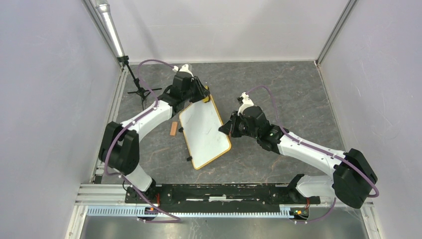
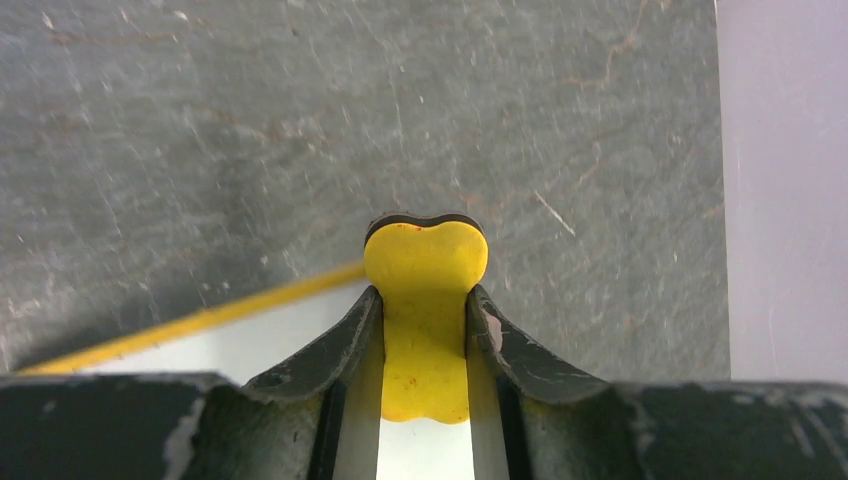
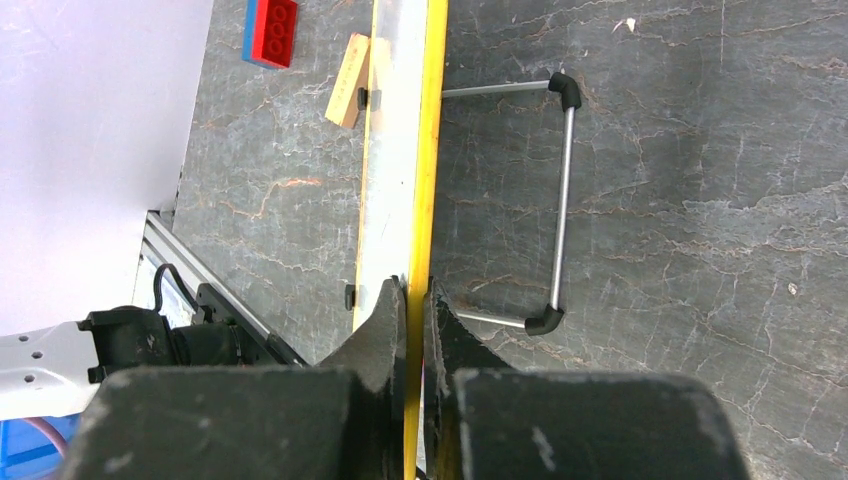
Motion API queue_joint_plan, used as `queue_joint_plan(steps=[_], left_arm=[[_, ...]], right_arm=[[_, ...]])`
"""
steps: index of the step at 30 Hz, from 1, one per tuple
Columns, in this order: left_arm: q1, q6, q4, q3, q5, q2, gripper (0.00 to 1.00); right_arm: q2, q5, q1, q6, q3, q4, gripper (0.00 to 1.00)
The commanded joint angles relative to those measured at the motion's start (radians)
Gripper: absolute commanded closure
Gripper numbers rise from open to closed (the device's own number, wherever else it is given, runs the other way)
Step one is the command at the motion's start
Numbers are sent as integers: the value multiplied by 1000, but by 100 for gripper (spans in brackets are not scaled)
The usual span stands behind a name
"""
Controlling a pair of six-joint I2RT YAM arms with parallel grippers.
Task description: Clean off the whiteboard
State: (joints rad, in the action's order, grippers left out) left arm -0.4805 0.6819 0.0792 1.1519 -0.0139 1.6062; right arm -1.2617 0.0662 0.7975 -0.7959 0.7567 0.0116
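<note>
Now the whiteboard (image 1: pixel 204 132) lies slanted in the middle of the table (image 1: pixel 298 94), white face up, and is gripped on one side.
On the left, a small wood block (image 1: pixel 173 128) lies just beside the board's left edge. The left pincer (image 2: pixel 425 300) is squeezed tight on a yellow eraser (image 2: pixel 425 265), which sits at the board's far corner, over the yellow frame. On the right, the right pincer (image 3: pixel 415 290) is pinched thin on the board's right edge, one finger on each side of the frame.
</note>
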Motion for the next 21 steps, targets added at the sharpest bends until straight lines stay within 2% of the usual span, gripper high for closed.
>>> queue_joint_plan(steps=[1, 4, 8, 14, 17, 21], left_arm=[[50, -28, 44, 34, 19, 90, 84], [77, -23, 39, -1, -15, 97, 84], [113, 8, -16, -146, -41, 34, 84], [91, 40, -74, -335, -123, -75, 84], [7, 61, -75, -386, -109, -150, 84], [-195, 117, -37, -417, -6, -247, 84]], right_arm=[[-7, 99, 39, 80, 48, 23, 100], [-3, 92, 39, 81, 46, 22, 100], [-8, 92, 39, 81, 40, 31, 100], [-22, 105, 39, 78, 37, 50, 100], [-24, 105, 39, 75, 35, 58, 100], [-30, 109, 39, 60, 28, 75, 100]])
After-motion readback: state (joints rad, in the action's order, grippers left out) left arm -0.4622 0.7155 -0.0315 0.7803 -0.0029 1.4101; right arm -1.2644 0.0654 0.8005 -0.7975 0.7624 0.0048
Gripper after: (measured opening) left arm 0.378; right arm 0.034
